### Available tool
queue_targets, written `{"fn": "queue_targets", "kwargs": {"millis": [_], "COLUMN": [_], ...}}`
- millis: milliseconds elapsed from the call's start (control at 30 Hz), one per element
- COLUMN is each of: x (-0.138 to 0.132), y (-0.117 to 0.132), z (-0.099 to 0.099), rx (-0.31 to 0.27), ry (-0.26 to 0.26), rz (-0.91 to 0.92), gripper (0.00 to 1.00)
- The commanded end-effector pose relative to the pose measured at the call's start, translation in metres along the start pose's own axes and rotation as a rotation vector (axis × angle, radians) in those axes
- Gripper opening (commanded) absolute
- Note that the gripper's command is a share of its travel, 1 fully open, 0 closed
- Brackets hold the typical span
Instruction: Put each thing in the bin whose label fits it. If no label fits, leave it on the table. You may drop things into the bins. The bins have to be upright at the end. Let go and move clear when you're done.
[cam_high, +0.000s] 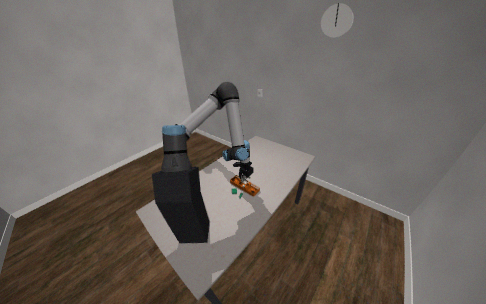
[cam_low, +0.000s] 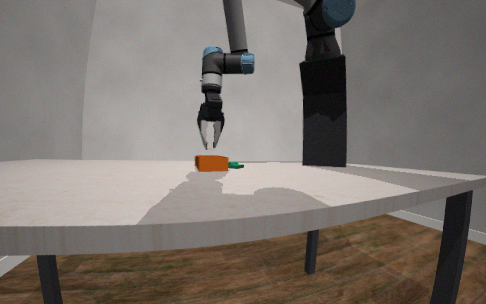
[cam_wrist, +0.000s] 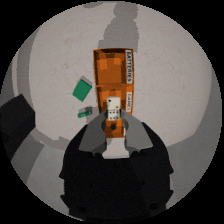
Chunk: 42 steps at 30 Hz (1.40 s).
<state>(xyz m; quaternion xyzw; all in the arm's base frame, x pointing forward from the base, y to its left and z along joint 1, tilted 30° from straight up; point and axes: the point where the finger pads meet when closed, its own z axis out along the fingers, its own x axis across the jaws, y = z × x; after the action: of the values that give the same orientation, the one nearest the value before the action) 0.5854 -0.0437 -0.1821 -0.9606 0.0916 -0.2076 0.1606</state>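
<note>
Open air separates the hand (cam_high: 243, 180) (cam_low: 211, 148) (cam_wrist: 113, 109) from the orange bin (cam_high: 246, 186) (cam_low: 212, 163) (cam_wrist: 95, 67). Bin walls and a crosswise divider obstruct low sideways passage. Two green objects obstruct the counter (cam_high: 280, 155) (cam_low: 125, 200) (cam_wrist: 55, 65) just beside it.

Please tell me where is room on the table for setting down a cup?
There is room beside the orange bins' labelled side, and beyond the BATTERIES end. Their other side is crowded by two green pieces; the gripper overhangs GAMES.
</note>
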Motion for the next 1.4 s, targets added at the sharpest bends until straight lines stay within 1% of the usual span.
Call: {"fn": "queue_targets", "kwargs": {"millis": [0,67,533,1167,1200,1367], "x": [0.0,-0.001,-0.001,-0.002,-0.002,-0.002], "y": [-0.001,-0.001,-0.001,-0.003,-0.003,-0.003], "z": [0.0,0.0,0.028,0.028,0.028,0.028], "rx": [0.0,0.0,0.0,0.0,0.0,0.0], "ry": [0.001,0.001,0.001,0.001,0.001,0.001], "rz": [0.0,0.0,0.0,0.0,0.0,0.0], "gripper": [0.0,0.0,0.0,0.0,0.19,0.19]}}
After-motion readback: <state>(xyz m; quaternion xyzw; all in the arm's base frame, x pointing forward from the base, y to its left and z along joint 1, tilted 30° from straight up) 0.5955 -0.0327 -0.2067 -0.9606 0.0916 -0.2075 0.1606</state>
